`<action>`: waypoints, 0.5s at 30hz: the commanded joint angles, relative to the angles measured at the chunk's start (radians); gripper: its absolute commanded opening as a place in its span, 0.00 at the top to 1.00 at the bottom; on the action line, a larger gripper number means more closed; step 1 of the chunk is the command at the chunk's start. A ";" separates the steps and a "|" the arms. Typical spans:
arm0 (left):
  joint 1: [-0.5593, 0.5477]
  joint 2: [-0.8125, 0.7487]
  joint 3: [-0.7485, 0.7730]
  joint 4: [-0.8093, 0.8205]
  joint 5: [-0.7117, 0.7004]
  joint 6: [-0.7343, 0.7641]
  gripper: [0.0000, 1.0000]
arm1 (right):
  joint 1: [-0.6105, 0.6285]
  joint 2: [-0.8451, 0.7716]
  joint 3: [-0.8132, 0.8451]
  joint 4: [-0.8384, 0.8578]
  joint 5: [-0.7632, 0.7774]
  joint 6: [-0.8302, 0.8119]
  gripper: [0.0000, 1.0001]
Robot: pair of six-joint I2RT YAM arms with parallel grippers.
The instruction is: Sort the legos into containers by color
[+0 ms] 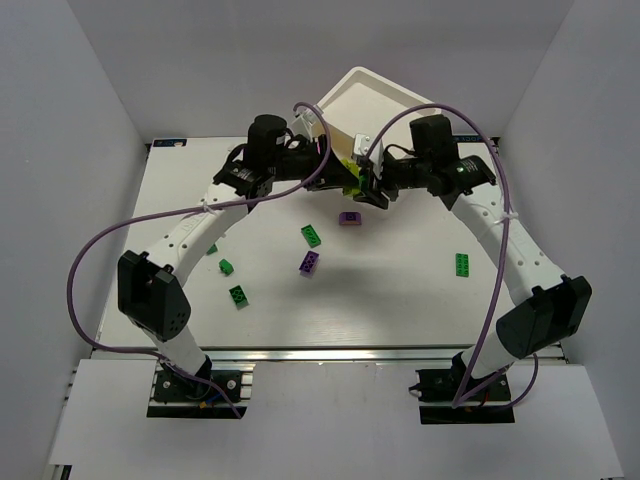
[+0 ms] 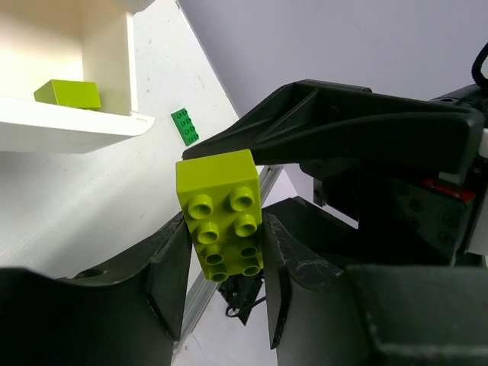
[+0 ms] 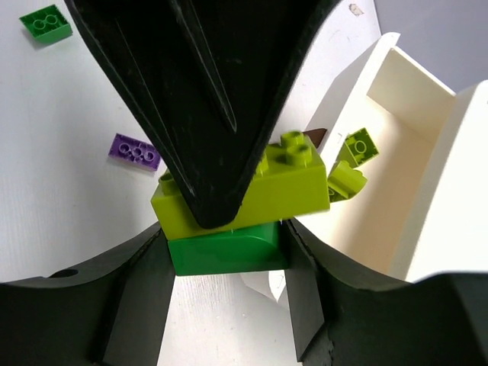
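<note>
In the top view both grippers meet in front of a white bin at the back. My left gripper is shut on a yellow-green brick. My right gripper is shut on a dark green brick stuck under that yellow-green brick. The left gripper and right gripper almost touch. The bin holds several yellow-green bricks; one shows in the left wrist view.
Loose on the table are two purple bricks and dark green bricks. Grey walls enclose the table on three sides. Purple cables loop over both arms.
</note>
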 commanded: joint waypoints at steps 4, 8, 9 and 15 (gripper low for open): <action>0.066 -0.039 0.087 0.003 -0.043 0.035 0.89 | -0.051 -0.052 -0.018 0.004 0.060 0.085 1.00; 0.084 -0.047 0.090 -0.001 -0.039 0.035 0.89 | -0.063 -0.060 -0.026 0.012 0.051 0.097 1.00; 0.094 -0.047 0.089 0.000 -0.036 0.035 0.89 | -0.066 -0.064 -0.033 0.013 0.046 0.096 1.00; 0.112 -0.006 0.113 0.031 -0.059 0.037 0.89 | -0.083 -0.078 -0.038 0.033 0.061 0.117 1.00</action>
